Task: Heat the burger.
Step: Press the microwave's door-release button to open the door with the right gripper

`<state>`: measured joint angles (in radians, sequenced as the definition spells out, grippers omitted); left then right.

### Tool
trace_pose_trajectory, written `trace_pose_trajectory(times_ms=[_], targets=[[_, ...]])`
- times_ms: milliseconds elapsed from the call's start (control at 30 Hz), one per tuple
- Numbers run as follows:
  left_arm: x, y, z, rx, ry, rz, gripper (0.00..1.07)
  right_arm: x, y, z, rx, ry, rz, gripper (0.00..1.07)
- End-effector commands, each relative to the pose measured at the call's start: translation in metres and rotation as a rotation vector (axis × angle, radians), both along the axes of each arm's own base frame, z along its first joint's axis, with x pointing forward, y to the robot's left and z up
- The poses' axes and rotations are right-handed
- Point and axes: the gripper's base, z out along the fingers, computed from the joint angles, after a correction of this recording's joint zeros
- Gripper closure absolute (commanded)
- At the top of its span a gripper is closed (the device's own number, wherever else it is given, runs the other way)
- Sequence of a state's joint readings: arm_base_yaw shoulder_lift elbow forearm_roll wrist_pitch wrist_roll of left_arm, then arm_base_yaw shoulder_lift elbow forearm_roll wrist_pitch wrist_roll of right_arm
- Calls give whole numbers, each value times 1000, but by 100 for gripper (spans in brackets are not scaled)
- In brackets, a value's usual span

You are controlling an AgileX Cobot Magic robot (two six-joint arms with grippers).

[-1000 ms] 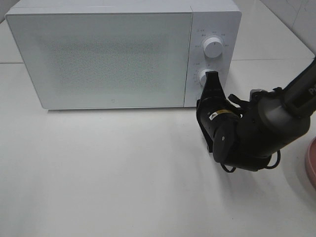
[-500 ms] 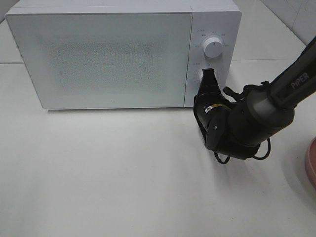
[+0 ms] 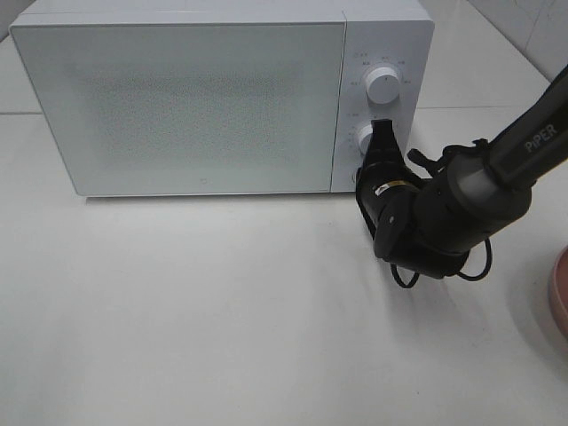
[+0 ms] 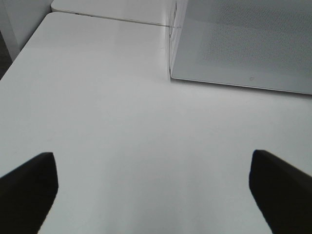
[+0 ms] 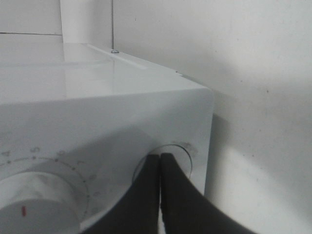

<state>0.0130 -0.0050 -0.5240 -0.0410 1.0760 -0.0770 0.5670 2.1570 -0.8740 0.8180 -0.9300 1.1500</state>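
Observation:
The burger is out of view. A white microwave (image 3: pixel 195 98) stands at the back of the table with its door closed. My right gripper (image 3: pixel 383 131) is shut, its black tips against the lower dial (image 3: pixel 363 138) on the control panel. In the right wrist view the closed tips (image 5: pixel 160 161) cover the middle of that dial (image 5: pixel 184 157), and the upper dial (image 5: pixel 34 200) with a red mark sits beside it. My left gripper (image 4: pixel 153 187) is open above bare table near the microwave's (image 4: pixel 243 44) front left corner, holding nothing.
A pink plate's rim (image 3: pixel 559 297) shows at the right edge of the table. The upper dial (image 3: pixel 383 84) sits just above my right gripper. White tabletop (image 3: pixel 177 311) stretches in front of the microwave.
My right arm has shifted slightly and turned its wrist at the lower dial, with the tips staying shut there. The microwave door has stayed closed.

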Motion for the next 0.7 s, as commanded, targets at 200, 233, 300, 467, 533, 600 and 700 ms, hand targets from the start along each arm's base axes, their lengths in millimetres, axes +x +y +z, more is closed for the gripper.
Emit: trace_pose_trajectory(times_ms=[200, 233, 300, 467, 533, 600, 700], targets=[[-2, -1, 0, -8, -23, -2, 7, 12, 4, 4, 20, -26, -12, 107], [-2, -1, 0, -8, -23, -2, 7, 12, 4, 4, 20, -26, -12, 107], [-2, -1, 0, -8, -23, -2, 7, 15, 5, 7, 22, -44, -18, 107], [-2, -1, 0, -8, -23, -2, 7, 17, 4, 11, 23, -85, -32, 107], [-2, -1, 0, -8, -23, -2, 7, 19, 5, 13, 25, -95, -32, 107], [-2, -1, 0, -8, -23, -2, 7, 20, 6, 15, 23, -109, -34, 107], [-2, -1, 0, -8, -23, -2, 7, 26, 7, 20, 15, -159, -44, 107]])
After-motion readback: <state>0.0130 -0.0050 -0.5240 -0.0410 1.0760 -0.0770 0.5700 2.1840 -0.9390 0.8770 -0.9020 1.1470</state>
